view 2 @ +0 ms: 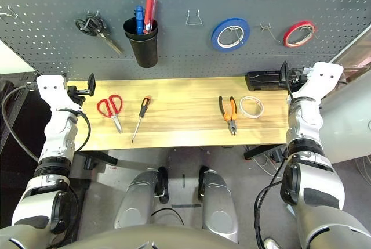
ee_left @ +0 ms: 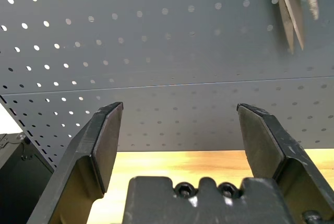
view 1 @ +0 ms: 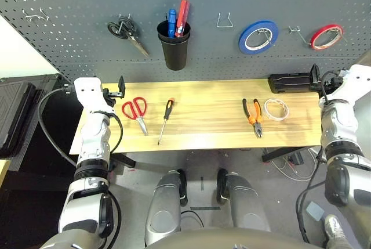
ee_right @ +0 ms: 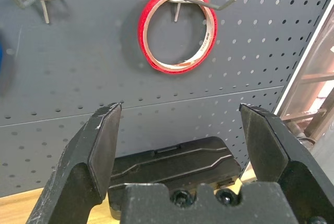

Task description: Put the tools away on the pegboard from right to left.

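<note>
A: From the head camera, what lies on the table (view 1: pixel 203 136)?

B: Four tools in a row. Farthest left are the red-handled scissors (view 1: pixel 135 111), then the slim screwdriver (view 1: pixel 165 119). Well to the right lie the orange-and-black pliers (view 1: pixel 253 116), with the whitish tape roll (view 1: pixel 276 109) just beside them on the right. A black case (view 1: pixel 293 82) sits at the far right corner, against the pegboard (view 1: pixel 69 40).

A: And on the board?

B: Black-handled scissors (view 1: pixel 124 30) hang at the left, then a black cup (view 1: pixel 174 46) holding pens, an empty wire hook (view 1: pixel 225 21), a blue tape roll (view 1: pixel 258 36), a second bare hook (view 1: pixel 296 32), and a red tape roll (view 1: pixel 326 36). Another hook (view 1: pixel 35 15) sits far left.

A: Where are the arms?

B: The left gripper (view 1: pixel 120 87) hovers at the table's far left corner, the right gripper (view 1: pixel 315 78) at the far right corner, over the case's end. Neither touches a tool. The table's middle, between screwdriver and pliers, is bare.

A: Left wrist camera?

B: Its fingers (ee_left: pixel 102 143) stand wide apart, gripping nothing, facing the board. Scissor blades (ee_left: pixel 295 7) show above on the board, and the table's far edge (ee_left: pixel 172 161) lies just below.

A: Right wrist camera?

B: Fingers (ee_right: pixel 104 148) likewise spread and empty. The red tape hangs on its hook straight ahead, the black case lies low between the fingers, and the board's right edge (ee_right: pixel 308 62) is close on the right.
</note>
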Motion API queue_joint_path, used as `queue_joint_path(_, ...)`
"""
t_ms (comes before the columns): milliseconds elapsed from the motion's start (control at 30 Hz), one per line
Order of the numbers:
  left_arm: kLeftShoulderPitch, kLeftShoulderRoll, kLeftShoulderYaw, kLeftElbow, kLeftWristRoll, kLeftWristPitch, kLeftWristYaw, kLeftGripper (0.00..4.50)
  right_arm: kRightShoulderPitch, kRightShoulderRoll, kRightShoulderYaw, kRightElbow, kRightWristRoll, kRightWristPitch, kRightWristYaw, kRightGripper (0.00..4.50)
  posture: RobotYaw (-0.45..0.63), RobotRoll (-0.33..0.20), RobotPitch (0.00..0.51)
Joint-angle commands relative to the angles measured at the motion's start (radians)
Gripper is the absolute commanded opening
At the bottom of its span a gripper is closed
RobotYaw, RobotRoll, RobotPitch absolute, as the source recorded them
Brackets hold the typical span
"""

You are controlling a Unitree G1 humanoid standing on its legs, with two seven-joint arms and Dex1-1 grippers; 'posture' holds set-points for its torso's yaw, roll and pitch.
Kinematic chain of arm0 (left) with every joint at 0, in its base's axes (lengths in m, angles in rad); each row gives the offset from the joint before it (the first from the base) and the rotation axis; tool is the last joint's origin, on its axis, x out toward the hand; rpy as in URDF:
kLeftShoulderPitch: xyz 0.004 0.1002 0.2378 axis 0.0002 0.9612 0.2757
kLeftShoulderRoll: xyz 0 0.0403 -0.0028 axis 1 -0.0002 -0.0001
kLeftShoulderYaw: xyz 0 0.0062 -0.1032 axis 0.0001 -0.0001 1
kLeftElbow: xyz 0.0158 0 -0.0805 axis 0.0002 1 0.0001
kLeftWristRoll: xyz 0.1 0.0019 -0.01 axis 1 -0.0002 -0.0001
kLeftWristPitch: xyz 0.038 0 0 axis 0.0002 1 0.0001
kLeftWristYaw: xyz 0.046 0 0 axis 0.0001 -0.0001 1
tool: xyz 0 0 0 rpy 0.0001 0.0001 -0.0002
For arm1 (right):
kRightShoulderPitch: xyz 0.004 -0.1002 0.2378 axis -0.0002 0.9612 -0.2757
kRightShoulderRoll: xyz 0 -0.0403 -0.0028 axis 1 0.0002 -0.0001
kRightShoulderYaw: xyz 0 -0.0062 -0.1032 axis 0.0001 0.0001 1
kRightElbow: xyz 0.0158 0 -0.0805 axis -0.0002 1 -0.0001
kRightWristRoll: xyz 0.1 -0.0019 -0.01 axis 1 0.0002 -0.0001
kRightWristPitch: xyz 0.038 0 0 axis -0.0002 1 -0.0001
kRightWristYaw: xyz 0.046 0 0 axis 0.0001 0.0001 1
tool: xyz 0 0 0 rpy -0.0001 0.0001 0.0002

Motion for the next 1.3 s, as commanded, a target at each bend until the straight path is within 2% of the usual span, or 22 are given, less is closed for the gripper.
queue_joint_path(33,0.009,-0.015,-0.005,0.008,-0.001,0.007,0.001,4.47,0.013,-0.001,0.001,-0.006,0.000,0.006,-0.003,4.50,0.12,0.000,0.181)
queue_joint_path(133,0.005,-0.031,-0.016,0.011,-0.001,0.013,-0.008,4.47,0.006,-0.008,0.004,-0.023,-0.002,0.039,-0.012,4.50,0.11,0.000,0.179)
queue_joint_path(367,0.003,-0.044,-0.036,-0.010,-0.005,0.029,-0.042,4.47,0.007,-0.026,-0.022,-0.080,0.036,0.309,-0.050,4.50,0.10,0.000,0.173)
queue_joint_path(467,0.028,-0.057,-0.072,-0.078,-0.013,0.069,-0.097,4.47,0.015,-0.052,-0.041,-0.090,0.075,0.391,0.006,4.50,0.09,0.000,0.173)
queue_joint_path(600,0.060,-0.069,-0.117,-0.176,-0.027,0.162,-0.167,4.47,0.018,-0.109,0.026,-0.081,0.022,0.521,0.067,4.50,0.09,0.000,0.176)
queue_joint_path(967,0.167,-0.007,-0.312,-0.503,-0.032,0.412,-0.438,4.47,0.014,-0.223,0.181,-0.030,-0.091,0.508,0.385,4.50,0.10,0.000,0.198)
queue_joint_path(1300,0.217,0.082,-0.446,-0.641,0.008,0.448,-0.605,4.47,-0.050,-0.279,0.400,0.075,-0.269,0.407,0.713,4.50,0.11,0.000,0.227)
